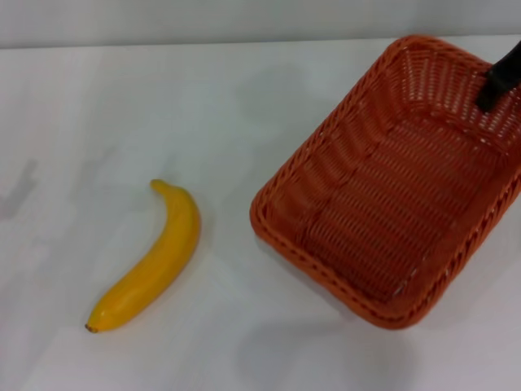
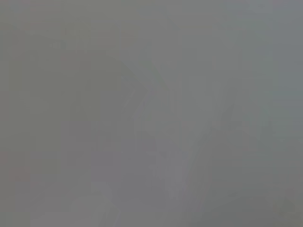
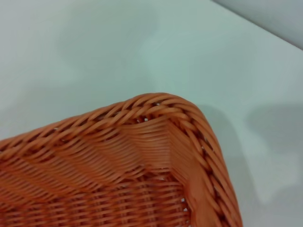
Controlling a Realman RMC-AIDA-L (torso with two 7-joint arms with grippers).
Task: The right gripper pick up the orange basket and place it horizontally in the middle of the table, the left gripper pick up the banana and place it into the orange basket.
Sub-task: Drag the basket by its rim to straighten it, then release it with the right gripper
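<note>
Orange woven wicker basket (image 1: 391, 179) sits skewed at the white tabletop's (image 1: 163, 106) far right corner in the head view, the right gripper (image 1: 501, 77) black at its far rim, grip unclear; a curved yellow banana (image 1: 151, 261) lies near the left front. Left wrist view shows only grey. Right wrist view shows a basket corner (image 3: 156, 109) over the table (image 3: 94, 47).

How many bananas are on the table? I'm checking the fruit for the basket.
1. The banana lies on the white table, apart from the empty orange basket and to its left. Nothing in view could hide another.
</note>
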